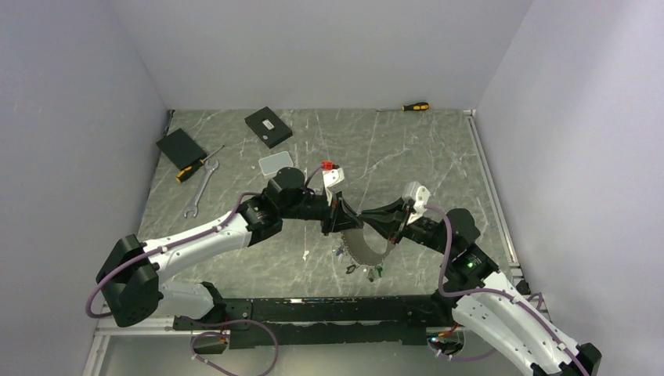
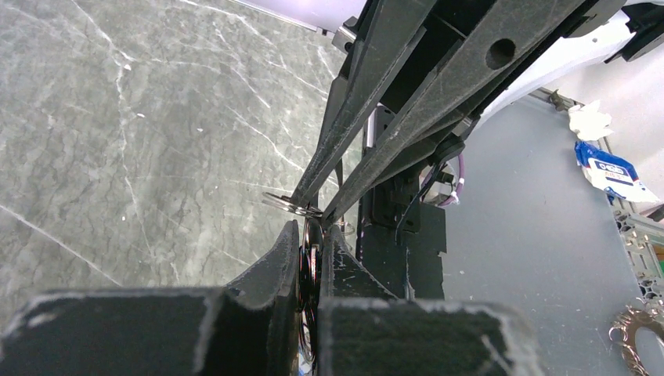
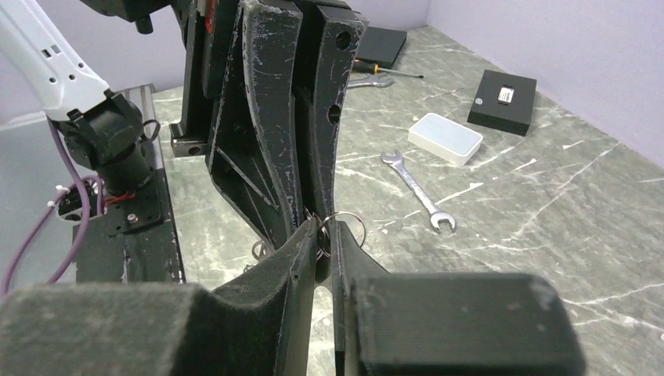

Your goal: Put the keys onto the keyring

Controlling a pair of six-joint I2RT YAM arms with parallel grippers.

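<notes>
The keyring [image 1: 365,252] is a large silver-grey metal loop held up between both grippers over the middle of the table. Several small keys [image 1: 377,271] with coloured tags dangle from its lower arc. My left gripper [image 1: 345,224] is shut on the ring's left side; the metal [image 2: 312,262] shows pinched between its jaws in the left wrist view. My right gripper [image 1: 391,228] is shut on the right side, tip to tip with the left. In the right wrist view a small silver split ring [image 3: 350,227] sticks out beside its jaws. One small white mark shows on the table to the left.
A silver wrench [image 1: 200,192], a yellow-handled screwdriver [image 1: 193,168] and a black box [image 1: 180,147] lie at the far left. Another black box [image 1: 268,127] and a white box [image 1: 276,163] sit behind the grippers. A second screwdriver [image 1: 415,106] lies at the back wall.
</notes>
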